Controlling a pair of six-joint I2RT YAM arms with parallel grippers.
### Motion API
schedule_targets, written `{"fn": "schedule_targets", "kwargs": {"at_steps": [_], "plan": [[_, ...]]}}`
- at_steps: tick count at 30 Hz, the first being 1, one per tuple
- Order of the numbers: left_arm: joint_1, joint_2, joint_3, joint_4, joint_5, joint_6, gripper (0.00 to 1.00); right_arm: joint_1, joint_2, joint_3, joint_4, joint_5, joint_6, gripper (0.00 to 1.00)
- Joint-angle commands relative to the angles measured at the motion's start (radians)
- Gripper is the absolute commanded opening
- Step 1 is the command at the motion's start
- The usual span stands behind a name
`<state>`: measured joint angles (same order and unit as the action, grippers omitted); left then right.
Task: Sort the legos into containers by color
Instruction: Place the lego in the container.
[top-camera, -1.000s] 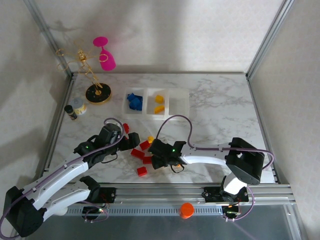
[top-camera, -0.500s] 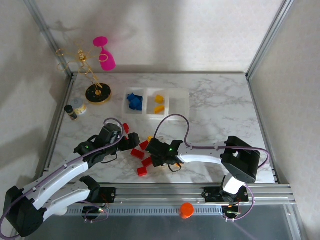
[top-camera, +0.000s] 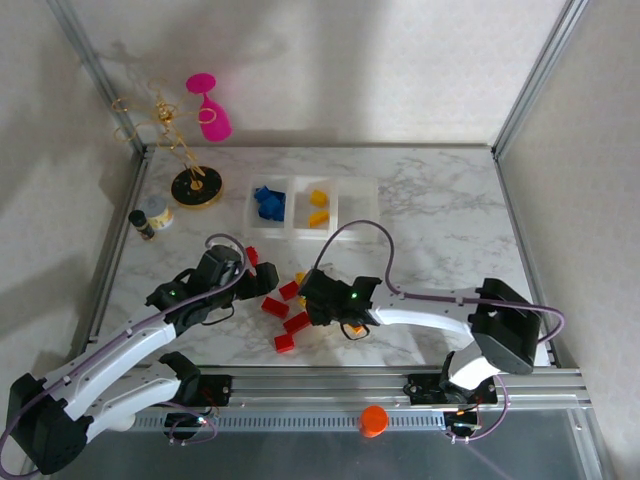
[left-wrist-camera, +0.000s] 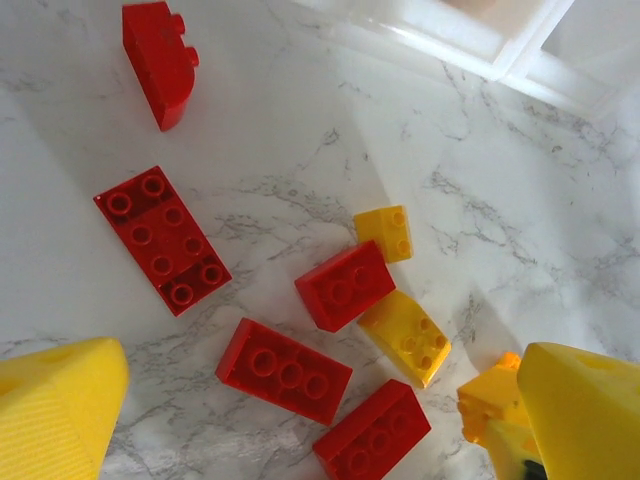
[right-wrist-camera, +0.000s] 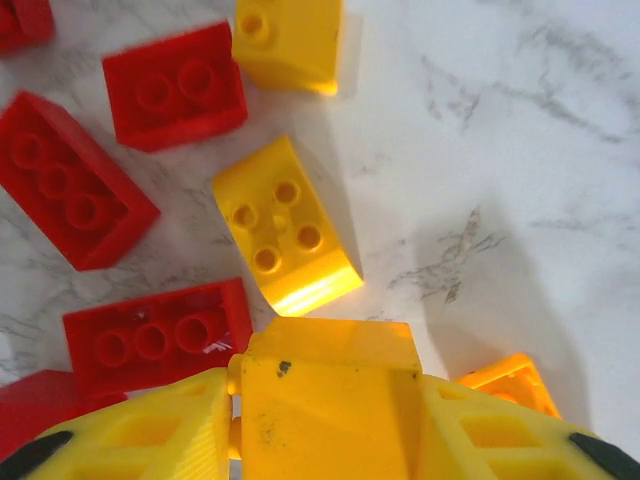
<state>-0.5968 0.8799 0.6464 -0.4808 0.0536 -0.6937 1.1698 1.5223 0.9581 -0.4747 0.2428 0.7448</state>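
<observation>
A yellow brick (right-wrist-camera: 330, 350) sits pinched between the fingers of the right gripper (right-wrist-camera: 325, 425), low over the marble tabletop (right-wrist-camera: 520, 150). A second yellow brick (right-wrist-camera: 285, 225) lies just ahead of the claw and red bricks (right-wrist-camera: 150, 335) just to its left. To do the step well, the claw should probably lift straight up clear of those neighbours, then carry far forward to the containers (top-camera: 372, 205) and release over the middle bin (top-camera: 302, 206), where yellow ones already lie. Compared with a second earlier, the right claw has narrowed onto the brick and its elbow has swung outward, while the left gripper (left-wrist-camera: 310, 400) hangs spread wide above the red pile, unmoved.
</observation>
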Motion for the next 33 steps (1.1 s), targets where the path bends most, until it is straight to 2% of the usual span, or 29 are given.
{"fn": "schedule_targets", "kwargs": {"at_steps": [1, 8, 15, 24, 33], "plan": [[-0.008, -0.031, 0.048, -0.041, -0.055, -0.007, 1.00, -0.044, -0.056, 0.035, -0.036, 0.031, -0.014, 0.43], [-0.008, -0.038, 0.083, -0.066, -0.120, -0.009, 1.00, -0.154, -0.093, 0.117, -0.025, 0.043, -0.101, 0.43], [-0.006, -0.007, 0.122, -0.048, -0.164, -0.001, 1.00, -0.240, -0.005, 0.243, 0.031, 0.051, -0.199, 0.44], [0.002, 0.081, 0.184, 0.034, -0.184, -0.006, 1.00, -0.343, 0.200, 0.411, 0.171, 0.028, -0.307, 0.43], [0.014, 0.169, 0.219, 0.099, -0.195, -0.035, 1.00, -0.440, 0.471, 0.666, 0.194, 0.023, -0.399, 0.43]]}}
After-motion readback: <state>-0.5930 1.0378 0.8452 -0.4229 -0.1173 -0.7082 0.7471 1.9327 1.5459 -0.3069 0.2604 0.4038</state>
